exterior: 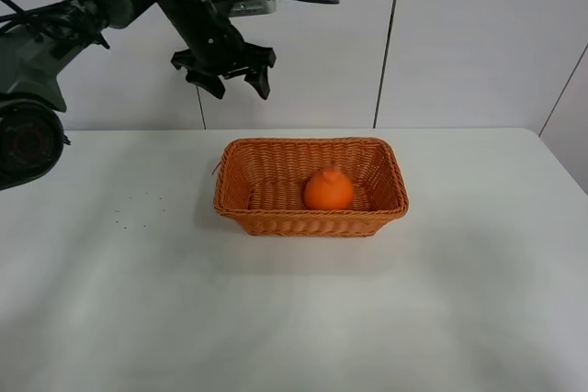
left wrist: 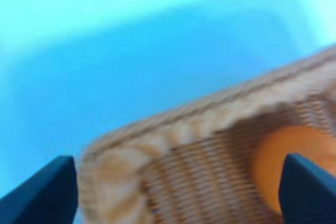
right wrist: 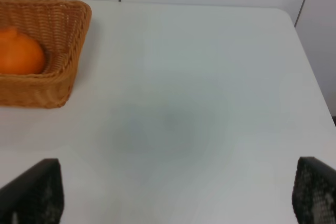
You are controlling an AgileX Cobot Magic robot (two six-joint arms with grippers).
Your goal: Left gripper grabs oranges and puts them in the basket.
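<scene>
The orange [exterior: 328, 190] lies inside the wicker basket [exterior: 241, 211], right of its middle, on the white table. My left gripper [exterior: 230, 74] is open and empty, its black fingers splayed, raised high above the table behind the basket's far left corner. The left wrist view is blurred; it shows the gripper [left wrist: 178, 198] wide open over the basket's corner [left wrist: 157, 140], with the orange [left wrist: 281, 163] inside. My right gripper [right wrist: 173, 192] is open and empty over bare table, with the basket [right wrist: 63, 72] and orange [right wrist: 18, 53] off to one side. It is out of the exterior view.
The white table [exterior: 459, 282] extends around the basket on all sides. A few small dark specks [exterior: 138, 208] lie left of the basket. A grey panelled wall [exterior: 459, 34] stands behind the table. The left arm's base [exterior: 28, 135] is at the far left.
</scene>
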